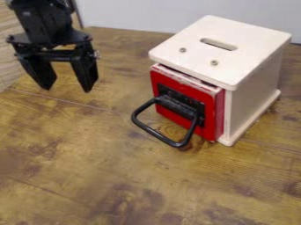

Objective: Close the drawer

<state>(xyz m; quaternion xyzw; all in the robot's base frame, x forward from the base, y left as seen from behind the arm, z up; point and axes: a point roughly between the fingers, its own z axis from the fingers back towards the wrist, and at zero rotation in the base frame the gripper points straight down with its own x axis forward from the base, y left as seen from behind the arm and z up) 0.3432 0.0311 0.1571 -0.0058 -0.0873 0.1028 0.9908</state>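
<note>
The drawer (185,104) has a red front with a dark slotted centre and sticks out a little from the cream-white cube box (247,79). Its large black loop handle (161,127) sticks out above the wooden table in front of it. My black gripper (63,83) hangs at the left, well apart from the drawer and the handle. Its two fingers (42,76) are spread open and point down, with nothing between them.
The wooden table (106,176) stretches across the front and left. The box's white top has a slot (217,42) and two small screws. A pale woven panel (10,61) runs along the far left edge.
</note>
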